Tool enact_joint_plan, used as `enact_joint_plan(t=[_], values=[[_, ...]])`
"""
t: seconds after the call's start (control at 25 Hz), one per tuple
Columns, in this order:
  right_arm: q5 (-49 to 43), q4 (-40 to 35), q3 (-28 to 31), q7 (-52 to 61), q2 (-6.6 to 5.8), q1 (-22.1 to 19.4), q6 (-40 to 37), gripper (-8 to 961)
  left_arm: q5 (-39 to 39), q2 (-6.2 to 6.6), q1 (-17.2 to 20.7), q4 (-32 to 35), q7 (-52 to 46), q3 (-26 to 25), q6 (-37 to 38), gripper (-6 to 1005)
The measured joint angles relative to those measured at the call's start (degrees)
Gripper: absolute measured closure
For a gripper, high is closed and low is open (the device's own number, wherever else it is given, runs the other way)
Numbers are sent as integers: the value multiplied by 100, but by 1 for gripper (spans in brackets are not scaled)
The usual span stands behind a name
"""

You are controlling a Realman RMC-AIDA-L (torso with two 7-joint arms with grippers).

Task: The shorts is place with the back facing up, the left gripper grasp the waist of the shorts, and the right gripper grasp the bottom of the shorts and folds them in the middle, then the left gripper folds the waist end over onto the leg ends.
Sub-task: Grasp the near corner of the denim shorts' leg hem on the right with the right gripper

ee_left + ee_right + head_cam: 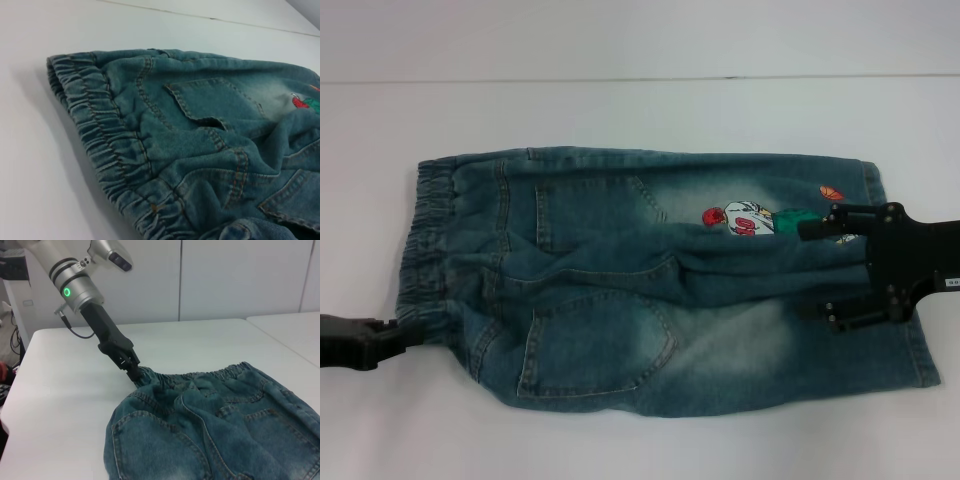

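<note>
Left gripper closing on the waist corner to anchor the shorts; right gripper fingers spread over the leg ends, positioned for grasping

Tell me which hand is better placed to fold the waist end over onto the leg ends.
Left. The left hand is already at the waist corner of the shorts, still closing on it. The right hand sits over the leg ends, where the waist should land.
</note>
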Motion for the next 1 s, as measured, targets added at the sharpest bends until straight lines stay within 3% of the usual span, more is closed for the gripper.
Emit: enact_joint_plan(t=[0.12,0.36,0.6,0.76,1.0], values=[[2,0,3,8,0,-1,0,10,-18,4,-7,5,-10,0,22,700],[2,-25,5,273,-65,48,-100,10,-31,41,-105,26,-192,-42,170,934],[-35,-162,-8,1433,-393,311,-501,11,-55,101,-313,47,-474,-62,155,971],[-446,-484,-47,1622,-579,444,-816,9,-57,140,-444,42,-543,-63,115,971],[-1492,-1102,-209,1938,-596,639,-1437,9,-119,168,-525,21,-633,-58,19,971]])
